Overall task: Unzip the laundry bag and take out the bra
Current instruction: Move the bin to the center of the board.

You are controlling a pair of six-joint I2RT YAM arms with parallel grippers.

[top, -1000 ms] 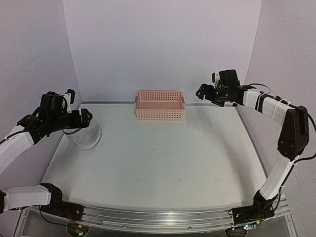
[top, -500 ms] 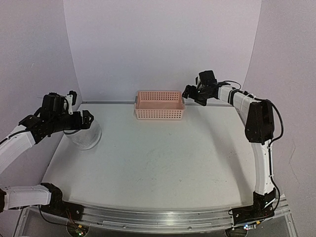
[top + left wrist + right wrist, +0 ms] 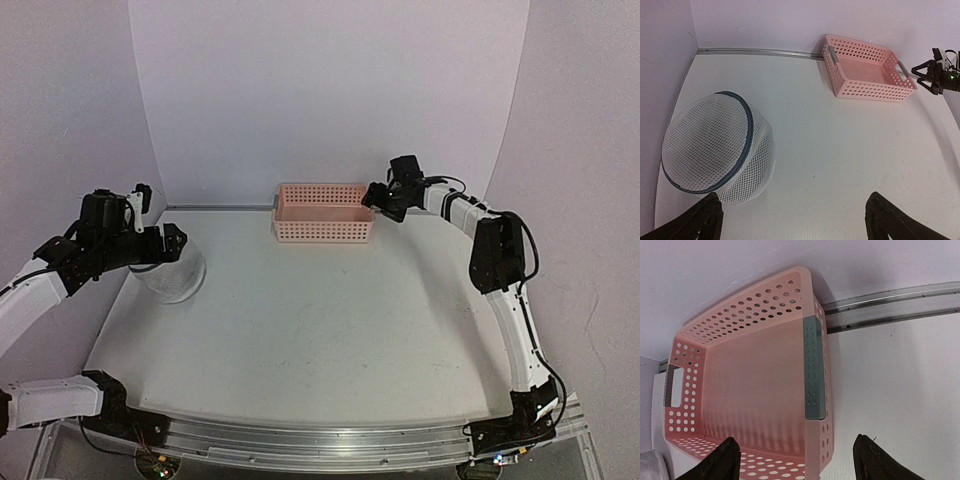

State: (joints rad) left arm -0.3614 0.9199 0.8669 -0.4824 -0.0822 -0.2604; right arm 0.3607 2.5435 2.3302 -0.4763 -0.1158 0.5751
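Table runs free between laundry bag and basket; right claw perhaps crowds basket's end.

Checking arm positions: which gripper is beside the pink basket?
The right gripper, at the right end of the pink basket; the left gripper is at the white mesh laundry bag instead.

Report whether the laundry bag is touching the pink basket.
Apart. The left wrist view shows a broad stretch of bare table between the laundry bag and the pink basket; the top view shows the same gap.
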